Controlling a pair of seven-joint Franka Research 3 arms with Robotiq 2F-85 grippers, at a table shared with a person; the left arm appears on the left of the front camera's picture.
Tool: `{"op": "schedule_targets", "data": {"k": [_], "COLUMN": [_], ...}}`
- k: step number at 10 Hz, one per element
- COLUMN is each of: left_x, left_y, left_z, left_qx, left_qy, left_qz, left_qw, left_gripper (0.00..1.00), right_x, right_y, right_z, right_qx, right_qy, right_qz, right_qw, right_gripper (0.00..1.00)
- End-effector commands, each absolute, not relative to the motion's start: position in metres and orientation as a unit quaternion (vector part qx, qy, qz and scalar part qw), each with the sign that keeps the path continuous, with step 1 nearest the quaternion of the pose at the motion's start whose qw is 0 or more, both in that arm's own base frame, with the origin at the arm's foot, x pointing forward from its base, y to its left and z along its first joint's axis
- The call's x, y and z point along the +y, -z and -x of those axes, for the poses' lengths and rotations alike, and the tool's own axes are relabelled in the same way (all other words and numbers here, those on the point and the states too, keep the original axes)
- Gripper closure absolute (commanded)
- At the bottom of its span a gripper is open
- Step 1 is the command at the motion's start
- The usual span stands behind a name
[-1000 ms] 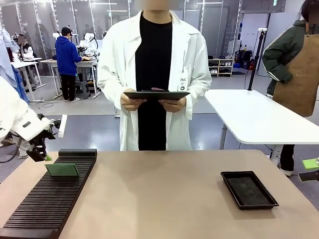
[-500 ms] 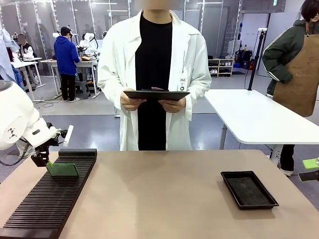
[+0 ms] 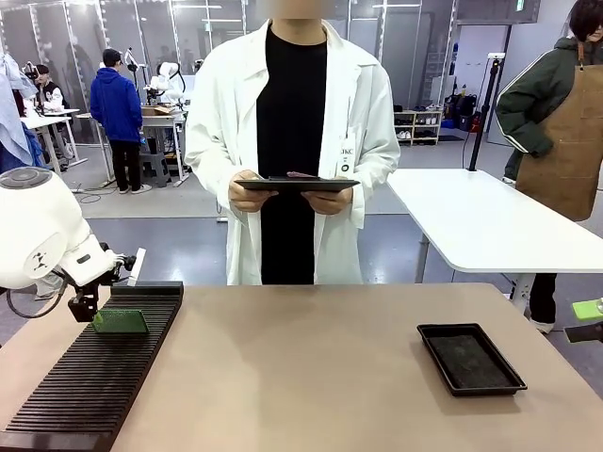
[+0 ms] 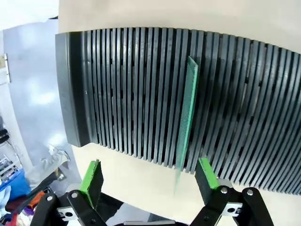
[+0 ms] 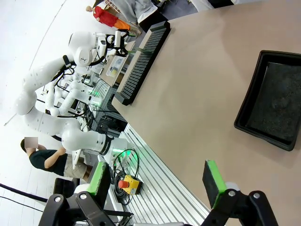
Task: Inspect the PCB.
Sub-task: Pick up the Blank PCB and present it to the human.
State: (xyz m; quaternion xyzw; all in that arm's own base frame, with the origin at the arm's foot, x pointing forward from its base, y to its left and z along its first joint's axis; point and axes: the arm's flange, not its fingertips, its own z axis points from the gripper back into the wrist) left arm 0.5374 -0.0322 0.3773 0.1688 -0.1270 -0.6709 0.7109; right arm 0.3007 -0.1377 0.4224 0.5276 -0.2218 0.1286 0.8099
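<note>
The PCB (image 3: 120, 321) is a thin green board standing on edge in a slot of the black slotted rack (image 3: 85, 386) at the table's left. In the left wrist view the PCB (image 4: 187, 117) runs as a narrow green strip across the rack (image 4: 117, 84). My left gripper (image 4: 149, 161) is open over the rack's edge, and the board's near end lies between its fingers, close to the right-hand finger (image 4: 207, 173). From the front, the left gripper (image 3: 89, 306) hangs just left of the board. My right gripper (image 5: 156, 164) is open and holds nothing, off the table's right edge (image 3: 589, 315).
A shallow black tray (image 3: 471, 358) lies at the table's right and also shows as the tray (image 5: 273, 108) in the right wrist view. A person in a white coat stands across the table holding a dark tablet (image 3: 297, 184) in both hands. A white table (image 3: 490, 226) stands behind.
My left arm has swung in toward the rack, bringing its gripper down next to the PCB. The board stays in its slot. The right arm has not moved.
</note>
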Motion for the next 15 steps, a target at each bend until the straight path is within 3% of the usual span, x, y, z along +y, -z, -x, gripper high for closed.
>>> {"op": "schedule_targets", "data": {"k": [1, 2, 3, 4, 5, 6, 7, 8, 15], "left_x": [-0.036, -0.035, -0.034, -0.033, -0.032, -0.031, -0.030, -0.029, -0.024], "left_y": [-0.372, -0.370, -0.365, -0.362, -0.357, -0.353, -0.353, -0.352, -0.364], "left_z": [-0.548, -0.548, -0.546, -0.545, -0.547, -0.547, -0.546, -0.546, -0.540], "left_qx": [-0.112, -0.110, -0.108, -0.104, -0.096, -0.088, -0.082, -0.075, -0.066], "left_qy": [0.665, 0.668, 0.676, 0.680, 0.680, 0.679, 0.680, 0.681, 0.685], "left_qz": [-0.175, -0.174, -0.172, -0.168, -0.161, -0.162, -0.161, -0.162, -0.131], "left_qw": [0.717, 0.715, 0.708, 0.706, 0.709, 0.711, 0.711, 0.711, 0.713], "left_gripper": [0.00, 0.00, 0.12, 0.16, 0.35, 0.41, 0.95, 1.00, 1.00], "right_x": [-0.138, -0.138, -0.138, -0.138, -0.138, -0.138, -0.138, -0.138, -0.138], "right_y": [-0.423, -0.423, -0.423, -0.423, -0.423, -0.423, -0.423, -0.423, -0.423], "right_z": [-0.302, -0.302, -0.302, -0.302, -0.302, -0.302, -0.302, -0.302, -0.302], "right_qx": [-0.232, -0.232, -0.232, -0.232, -0.232, -0.232, -0.232, -0.232, -0.232], "right_qy": [-0.136, -0.136, -0.136, -0.136, -0.136, -0.136, -0.136, -0.136, -0.136], "right_qz": [-0.532, -0.532, -0.532, -0.532, -0.532, -0.532, -0.532, -0.532, -0.532], "right_qw": [0.803, 0.803, 0.803, 0.803, 0.803, 0.803, 0.803, 0.803, 0.803], "right_gripper": [0.00, 0.00, 0.00, 0.00, 0.00, 0.00, 0.00, 0.00, 0.00]}}
